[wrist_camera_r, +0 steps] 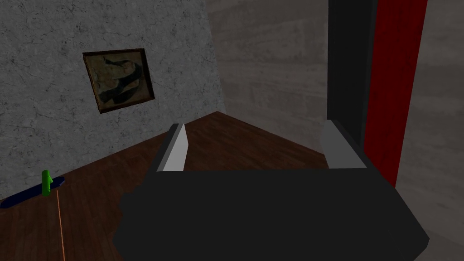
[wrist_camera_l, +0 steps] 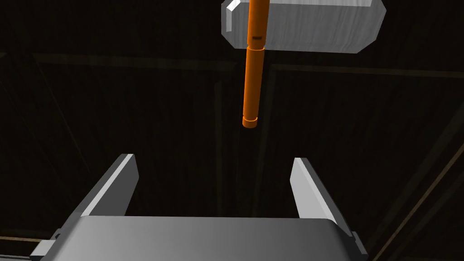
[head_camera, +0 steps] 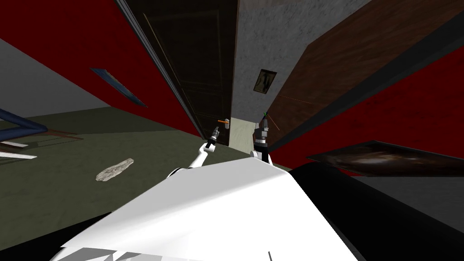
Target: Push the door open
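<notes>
While the left jaws hang just short of the dark door (head_camera: 199, 54), they stand wide apart w/ nothing between them, aimed at the panel just off the tip of the orange lever handle (wrist_camera_l: 252, 68). The handle sits on a grey backplate (wrist_camera_l: 317, 27) near the door's free edge. In the head view that's dead ahead of the robot, w/ a red wall (head_camera: 90, 36) on the door's left. Jaws and lever are near but apart, and I can make out no contact w/ the panel.

The right jaws are also wide and empty, held up beside the left arm and pointing past the door's edge, not at the door.

Handling, my guess: the door is a rigid, fairly heavy slab on hinges. It won't flex, it moves in an arc, and it needs steady force, not a jab. Best contact pt. is the flat panel close to the handle side, i.e. far from the hinges, for max leverage. The lever is thin, round and prob. slick, so the blades could slide off. If it has to be turned, take it across the shaft near the backplate. Can't tell if it's latched.
</notes>
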Controlling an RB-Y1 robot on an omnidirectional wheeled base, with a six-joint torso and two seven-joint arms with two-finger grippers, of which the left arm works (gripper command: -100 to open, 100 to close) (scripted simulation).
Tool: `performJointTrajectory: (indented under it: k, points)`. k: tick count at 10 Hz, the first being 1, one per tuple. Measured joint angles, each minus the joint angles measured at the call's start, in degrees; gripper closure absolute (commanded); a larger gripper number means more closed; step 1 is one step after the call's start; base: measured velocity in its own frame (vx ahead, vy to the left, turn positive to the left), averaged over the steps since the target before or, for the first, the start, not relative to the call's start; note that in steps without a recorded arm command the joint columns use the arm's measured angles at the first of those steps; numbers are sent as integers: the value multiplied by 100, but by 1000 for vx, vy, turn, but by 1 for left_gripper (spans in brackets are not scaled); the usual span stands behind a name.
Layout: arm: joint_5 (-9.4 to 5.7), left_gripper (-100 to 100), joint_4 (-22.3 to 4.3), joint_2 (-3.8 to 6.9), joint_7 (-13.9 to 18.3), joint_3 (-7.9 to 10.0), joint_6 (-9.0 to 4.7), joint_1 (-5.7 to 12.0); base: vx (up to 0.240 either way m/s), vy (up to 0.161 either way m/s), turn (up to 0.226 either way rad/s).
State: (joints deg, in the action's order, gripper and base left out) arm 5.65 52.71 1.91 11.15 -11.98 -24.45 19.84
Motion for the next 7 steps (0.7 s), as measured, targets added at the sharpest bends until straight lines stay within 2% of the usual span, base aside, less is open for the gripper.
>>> performJointTrajectory:
  k: [4, 6, 7]
  points:
    - [62, -100, -534, -150, 29, -60, -54, 274, 88, 104, -84]
    - [101, -100, -775, -254, 61, -109, -28, 424, 87, 150, -67]
    - [120, -100, -864, -317, 65, -127, 7, 492, 39, 67, -22]
